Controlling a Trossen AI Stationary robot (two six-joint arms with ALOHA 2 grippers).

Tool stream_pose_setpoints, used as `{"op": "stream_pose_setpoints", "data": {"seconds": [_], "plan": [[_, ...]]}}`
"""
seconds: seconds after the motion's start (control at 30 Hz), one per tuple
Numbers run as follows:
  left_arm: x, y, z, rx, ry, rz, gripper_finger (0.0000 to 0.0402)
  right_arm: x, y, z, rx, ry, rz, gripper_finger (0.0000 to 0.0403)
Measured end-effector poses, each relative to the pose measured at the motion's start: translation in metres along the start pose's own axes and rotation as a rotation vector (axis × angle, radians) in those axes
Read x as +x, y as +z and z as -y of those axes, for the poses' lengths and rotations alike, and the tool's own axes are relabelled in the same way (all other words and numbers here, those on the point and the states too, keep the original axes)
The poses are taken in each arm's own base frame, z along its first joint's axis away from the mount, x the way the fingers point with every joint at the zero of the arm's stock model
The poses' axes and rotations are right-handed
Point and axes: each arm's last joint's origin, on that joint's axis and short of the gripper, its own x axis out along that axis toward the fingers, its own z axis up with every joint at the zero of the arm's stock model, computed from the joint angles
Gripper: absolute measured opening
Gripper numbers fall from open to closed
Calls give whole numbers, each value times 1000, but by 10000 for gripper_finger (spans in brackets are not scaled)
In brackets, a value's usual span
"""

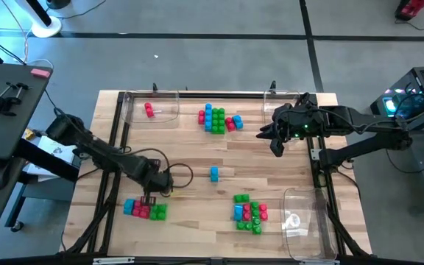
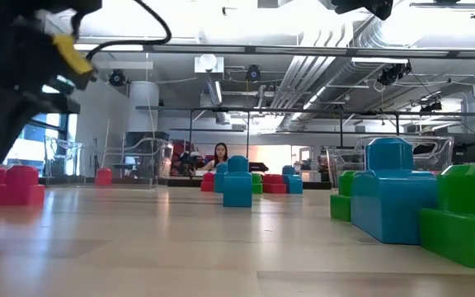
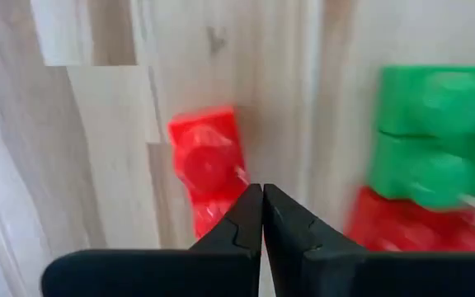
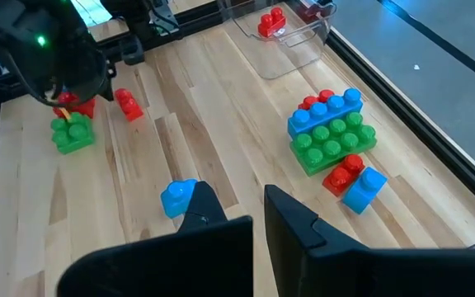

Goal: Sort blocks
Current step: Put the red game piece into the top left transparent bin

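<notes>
From above, the left gripper (image 1: 150, 199) points down, fingers pressed together, holding nothing, over a block cluster (image 1: 144, 209); 3 block clusters show. Its wrist view: 1 red block (image 3: 208, 169) just beyond. The right gripper (image 1: 276, 146), also closed and empty, hovers high.

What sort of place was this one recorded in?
Probably a robotics lab: a wooden table on a metal frame, exposed ceiling ducts overhead, and an open room where a person sits.
</notes>
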Motion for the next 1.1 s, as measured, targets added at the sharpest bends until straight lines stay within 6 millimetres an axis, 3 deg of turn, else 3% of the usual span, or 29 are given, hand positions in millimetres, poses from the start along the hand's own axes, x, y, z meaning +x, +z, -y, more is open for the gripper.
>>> {"op": "stream_pose_setpoints", "data": {"seconds": [0.17,0.33,0.57,0.83,0.93,1.1], "plan": [[-22,3,0,-60,-43,85,0,0,0,0,-1,0,0,0],[-19,-1,-2,-283,-25,94,21,0,0,0,-3,0,-1,0],[-13,-7,-4,-419,-12,50,122,0,0,1,-27,-26,6,0],[-6,-7,-8,-389,17,38,258,0,0,1,-31,-47,13,0],[5,-8,-13,-386,29,7,284,0,0,1,-31,-47,12,0],[21,-13,-21,-413,47,-36,290,0,0,1,-31,-47,12,0]]}}
